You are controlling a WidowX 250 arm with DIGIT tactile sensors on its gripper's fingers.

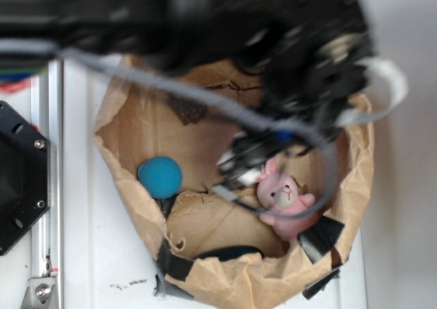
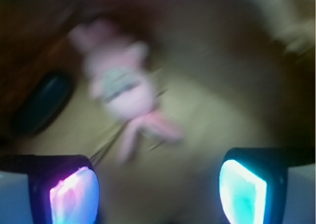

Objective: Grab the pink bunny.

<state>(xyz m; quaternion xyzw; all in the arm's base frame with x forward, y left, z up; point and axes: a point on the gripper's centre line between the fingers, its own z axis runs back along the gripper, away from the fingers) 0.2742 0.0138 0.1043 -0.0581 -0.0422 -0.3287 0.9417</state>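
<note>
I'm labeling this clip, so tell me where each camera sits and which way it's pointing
Exterior: high overhead, looking down into the brown paper bag with the teal ball and pink bunny; the blurred black arm crosses the top.
Wrist: on the gripper, facing down into the bag; both open fingers frame the bottom.
Shared: the bunny and the bag's paper.

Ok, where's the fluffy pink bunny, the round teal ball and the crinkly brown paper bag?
Soft pink plush bunny (image 1: 283, 198): exterior view, on its pale face.
Round teal ball (image 1: 160, 177): exterior view, on its middle.
Crumpled brown paper bag (image 1: 130, 128): exterior view, on its left inner wall.
</note>
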